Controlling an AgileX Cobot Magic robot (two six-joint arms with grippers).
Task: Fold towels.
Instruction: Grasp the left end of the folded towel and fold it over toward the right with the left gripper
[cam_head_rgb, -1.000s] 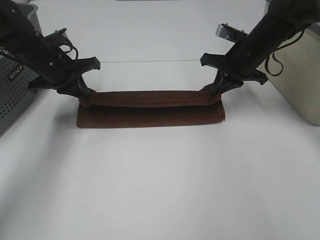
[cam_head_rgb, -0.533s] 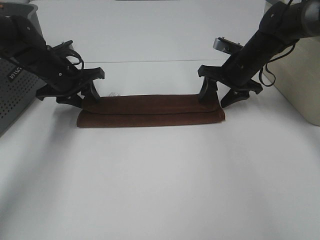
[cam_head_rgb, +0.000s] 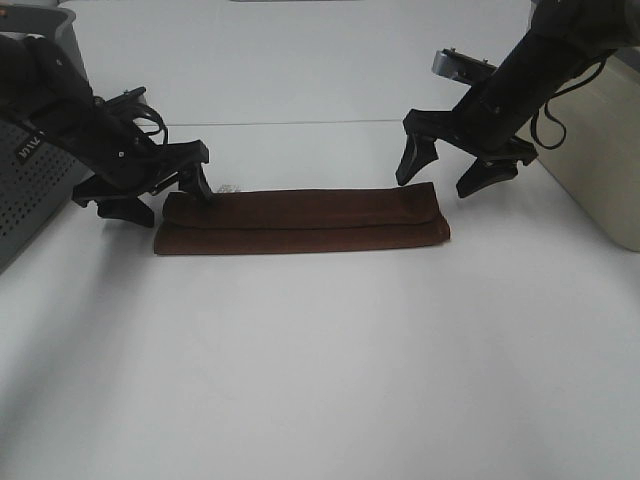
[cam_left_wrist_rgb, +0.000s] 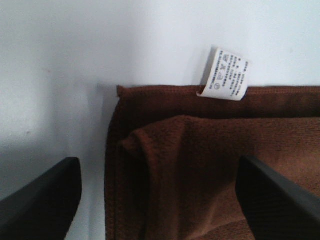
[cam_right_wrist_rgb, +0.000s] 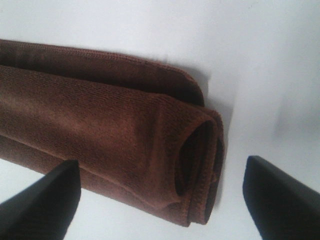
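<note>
The dark reddish-brown towel (cam_head_rgb: 300, 220) lies on the white table (cam_head_rgb: 320, 380), folded into a long narrow strip. Its upper layer sits slightly back from the front edge. My left gripper (cam_head_rgb: 165, 200) stands open over the strip's left end, holding nothing. The left wrist view shows that corner of the towel (cam_left_wrist_rgb: 210, 165) between the spread fingers (cam_left_wrist_rgb: 45, 200), with the white tag (cam_left_wrist_rgb: 225, 75) sticking out of the far edge. My right gripper (cam_head_rgb: 438, 182) hovers open just above the right end. In the right wrist view the rolled end of the towel (cam_right_wrist_rgb: 100, 125) lies free between the fingers (cam_right_wrist_rgb: 280, 195).
A grey perforated box (cam_head_rgb: 25, 190) stands at the left edge behind the left arm. A beige box (cam_head_rgb: 600, 170) stands at the right edge beside the right arm. White tabletop stretches in front of the towel.
Both grippers went from shut on the towel's upper fold to open and let it go. The fold dropped flat onto the lower layer, and the right gripper stayed at about the same height.
</note>
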